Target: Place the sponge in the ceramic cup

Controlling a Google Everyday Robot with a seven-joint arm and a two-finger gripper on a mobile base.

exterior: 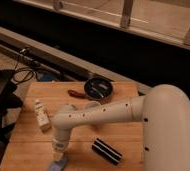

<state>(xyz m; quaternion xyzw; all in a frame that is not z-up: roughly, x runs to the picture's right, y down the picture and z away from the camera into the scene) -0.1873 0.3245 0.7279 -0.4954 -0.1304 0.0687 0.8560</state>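
Note:
The sponge (57,163) is a small blue-grey pad lying at the front edge of the wooden table (28,145), partly cut off by the bottom of the view. My gripper (58,156) slants down right over it, at or on its top; whether it holds the sponge does not show. The ceramic cup (92,105) is a pale whitish cup near the table's middle, mostly hidden behind my white forearm (103,114). It stands well behind and to the right of the sponge.
A dark round bowl (98,88) sits at the back of the table with a reddish-brown object (77,93) to its left. A small white bottle (41,116) stands at the left. A black block with white stripes (107,151) lies at the front right.

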